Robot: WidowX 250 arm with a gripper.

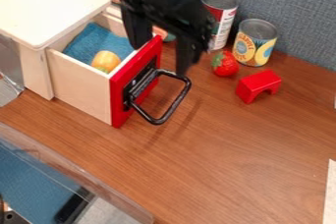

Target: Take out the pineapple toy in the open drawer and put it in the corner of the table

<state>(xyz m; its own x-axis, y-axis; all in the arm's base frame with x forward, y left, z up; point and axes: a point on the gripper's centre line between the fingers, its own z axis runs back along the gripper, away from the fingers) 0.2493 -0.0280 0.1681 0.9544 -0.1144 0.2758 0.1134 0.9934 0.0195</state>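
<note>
Camera view: pineapple toy (105, 60) in drawer (82, 90), direction and long axis unclear; end effector (160, 57) spread.

A blue-grey fabric panel (289, 12) behind the brown wood-grain tabletop (236, 154).

Cabinet (49, 4), pale; drawer (82, 90) open, front red, handle (181, 101) black. Within drawer: blue cloth (92, 39); pineapple toy (105, 61), yellow-orange. Gripper (160, 60), black, one, fingers (187, 53) spread, over the drawer front. On wooden bench (230, 159): two upright cans (256, 43), side by side; strawberry (224, 64), red, just before them; arch block (257, 85), red, near strawberry.
</note>
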